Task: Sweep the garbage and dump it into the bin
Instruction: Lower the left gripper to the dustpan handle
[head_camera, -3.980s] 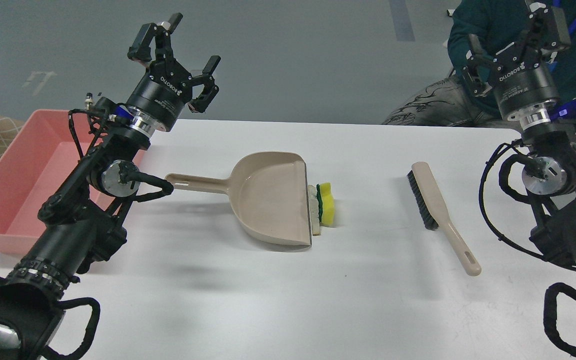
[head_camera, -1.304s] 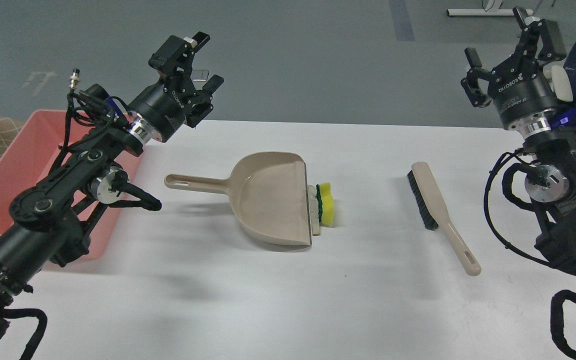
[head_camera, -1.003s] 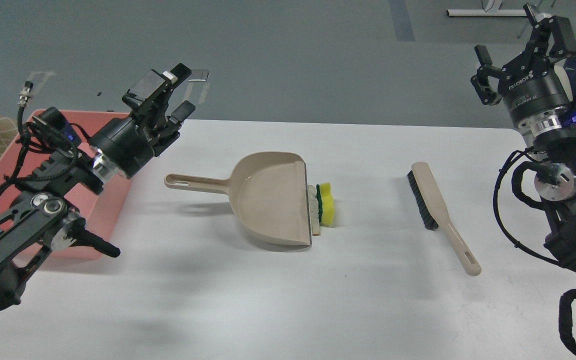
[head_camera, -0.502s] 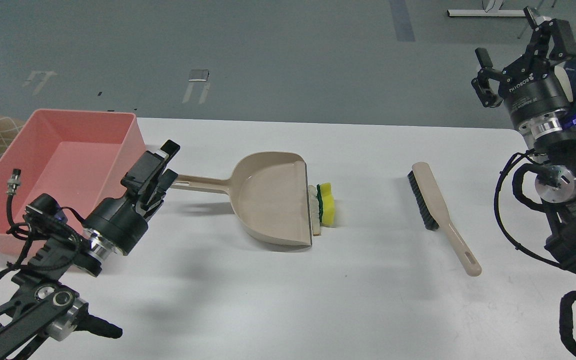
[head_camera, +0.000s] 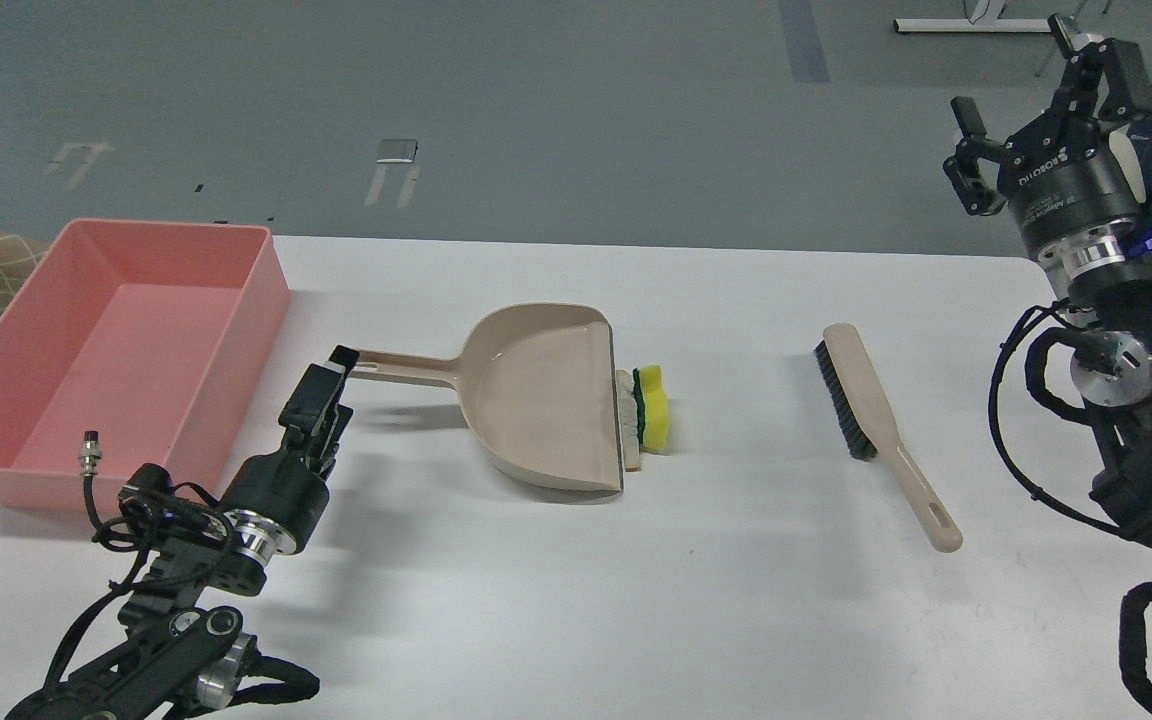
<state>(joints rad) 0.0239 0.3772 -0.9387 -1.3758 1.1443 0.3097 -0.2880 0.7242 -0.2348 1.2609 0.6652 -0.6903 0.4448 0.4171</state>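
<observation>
The left gripper (head_camera: 329,385) sits at the dustpan handle (head_camera: 401,366) tip (fingers too dark to tell apart). Beyond the pan, the garbage (head_camera: 648,405), 1 soft, light sponge, should slide easily. The right gripper (head_camera: 1036,110) is spread wide, holding nothing.

Sponge (head_camera: 653,407): we see a small yellow block with a dark green scouring layer, standing on edge near the middle of the bench.
Scrap (head_camera: 627,420): we see a thin whitish-beige piece, upright, touching the sponge's green side.
Bin (head_camera: 6,440): we see a shallow pink rectangular tub with sloped walls, upright, at the bench's far-left corner.
</observation>
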